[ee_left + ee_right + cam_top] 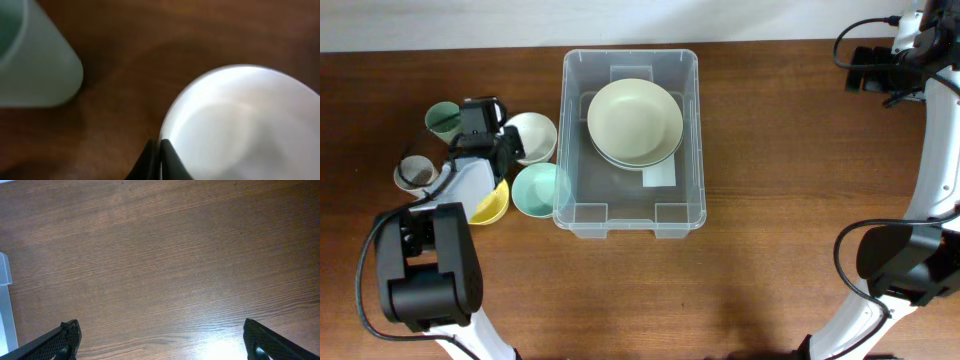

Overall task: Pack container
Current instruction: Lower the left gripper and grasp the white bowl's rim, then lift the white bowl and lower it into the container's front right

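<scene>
Wood table (175, 255) (dark brown): L gripper (160, 161) pinches white bowl (240, 130) rim, R gripper (160, 332) spread wide.

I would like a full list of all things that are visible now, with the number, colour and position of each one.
container: 1, clear, centre of the table
stacked bowls: two as it seems, pale green, inside the container, far half
label: 1, white, in the container beside the stacked bowls
white bowl: 1, white, left of the container
mint bowl: 1, mint, close by the container's left wall
yellow bowl: 1, yellow, left of the mint bowl
green cup: 1, green, far left
grey cup: 1, pale grey, far left
table: 1, brown wood
left gripper: 1, black, shut on the white bowl's rim
right gripper: 1, black, open over bare table
</scene>
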Controlling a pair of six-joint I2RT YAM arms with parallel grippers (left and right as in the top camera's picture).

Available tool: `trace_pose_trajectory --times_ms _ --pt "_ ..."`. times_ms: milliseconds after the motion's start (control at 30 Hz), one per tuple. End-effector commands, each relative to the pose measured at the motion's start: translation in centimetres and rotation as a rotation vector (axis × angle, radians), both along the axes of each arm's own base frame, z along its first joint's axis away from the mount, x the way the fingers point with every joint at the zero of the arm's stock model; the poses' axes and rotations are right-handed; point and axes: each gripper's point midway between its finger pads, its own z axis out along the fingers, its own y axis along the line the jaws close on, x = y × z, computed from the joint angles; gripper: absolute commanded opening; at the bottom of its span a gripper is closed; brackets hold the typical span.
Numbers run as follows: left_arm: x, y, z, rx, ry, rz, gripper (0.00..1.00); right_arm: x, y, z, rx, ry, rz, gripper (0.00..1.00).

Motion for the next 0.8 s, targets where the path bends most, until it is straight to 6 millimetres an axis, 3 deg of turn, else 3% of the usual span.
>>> trace_pose_trajectory --times_ms 0,167,333,500,567,600,633,767 --pt "1.7 0.1 2.1 -0.001 -0.039 -0.005 0.01 -0.2 0.1 1.2 0.001 -0.030 -0.007 0.99" --pt "3.1 0.2 4.8 0.002 -0.067 -0.004 0.01 -0.2 0.1 1.2 0.001 -0.030 -0.007 0.99" --pt "4.0 0.3 9.4 0.006 -0.119 -0.005 0.01 -0.2 0.1 1.2 0.000 -0.030 -0.007 0.99" --pt "3.9 0.3 16.9 0.017 -0.240 -0.005 0.01 -0.2 0.1 1.2 0.001 -0.030 -0.007 0.99" --pt "3.1 0.0 19.9 0.020 -0.295 -0.009 0.01 -0.2 0.1 1.2 0.000 -0.030 -0.006 0.99" --pt "2.0 -0.8 22.6 0.021 -0.335 -0.023 0.01 -0.2 0.1 1.2 0.000 -0.030 -0.007 0.99" --pt "1.4 -1.6 24.0 0.020 -0.357 -0.036 0.01 -0.2 0.1 1.2 0.001 -0.030 -0.007 0.99" --pt "-1.8 -5.2 27.2 0.008 -0.371 -0.108 0.01 -0.2 0.1 1.2 0.001 -0.030 -0.007 0.99"
